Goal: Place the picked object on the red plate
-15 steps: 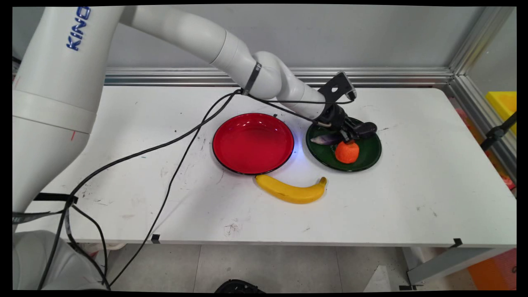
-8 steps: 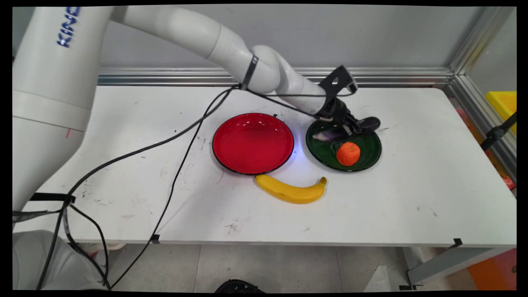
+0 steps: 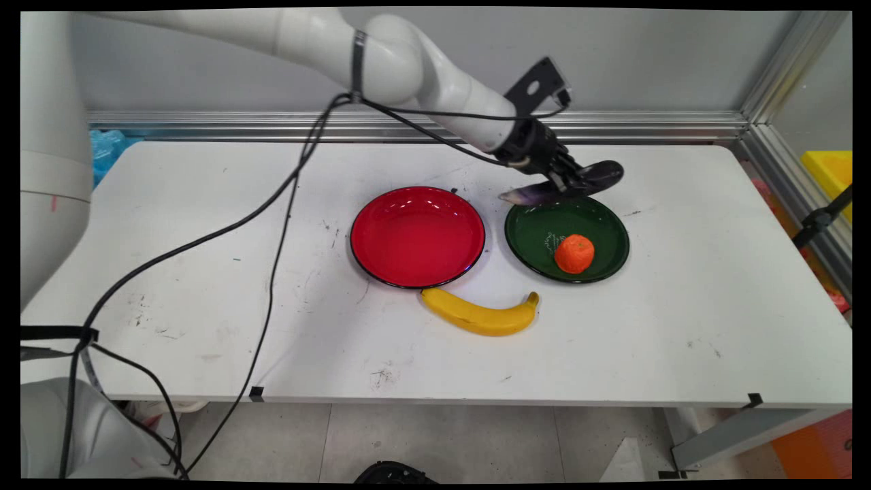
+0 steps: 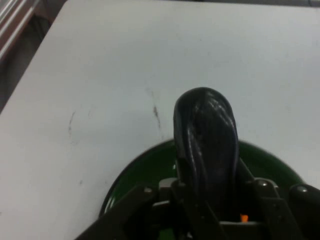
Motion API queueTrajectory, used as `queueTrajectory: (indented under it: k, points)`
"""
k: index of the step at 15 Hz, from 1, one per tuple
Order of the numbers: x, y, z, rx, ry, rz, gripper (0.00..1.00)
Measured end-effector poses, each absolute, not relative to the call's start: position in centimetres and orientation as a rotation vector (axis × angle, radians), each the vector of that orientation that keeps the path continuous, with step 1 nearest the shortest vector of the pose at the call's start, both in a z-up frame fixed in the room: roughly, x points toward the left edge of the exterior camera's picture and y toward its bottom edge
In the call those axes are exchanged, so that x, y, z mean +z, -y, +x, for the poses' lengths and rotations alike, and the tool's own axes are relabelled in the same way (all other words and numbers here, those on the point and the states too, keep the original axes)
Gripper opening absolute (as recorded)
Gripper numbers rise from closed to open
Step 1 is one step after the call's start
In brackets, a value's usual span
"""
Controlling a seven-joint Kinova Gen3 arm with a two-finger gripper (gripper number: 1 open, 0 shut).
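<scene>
Lifted off the green plate (image 3: 537, 235), the eggplant (image 3: 565, 187) is hanging clamped in the gripper (image 3: 568, 182) at the plate's 12 o'clock; the orange (image 3: 574, 253) is sitting inside.

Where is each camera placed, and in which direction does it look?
Main view: above the white table's near side, looking down toward the wall; shows the white arm and black gripper.
Hand view: on the hand, looking along the gripper at the round green plate.
Both show the dark purple eggplant gripped above the plate.
</scene>
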State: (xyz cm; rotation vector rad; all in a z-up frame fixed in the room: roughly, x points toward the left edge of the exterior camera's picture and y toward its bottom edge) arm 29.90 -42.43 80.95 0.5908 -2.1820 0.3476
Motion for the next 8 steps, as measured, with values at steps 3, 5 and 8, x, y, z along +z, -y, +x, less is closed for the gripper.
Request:
queueTrajectory:
  k: [3, 5, 8]
  points:
    - [82.7, 41.0, 33.2, 0.349, 2.205, 0.563, 0.00]
    - [83.6, 40.1, 35.7, 0.356, 2.219, 0.539, 0.00]
    - [84.0, 39.1, 39.5, 0.366, 2.252, 0.506, 0.00]
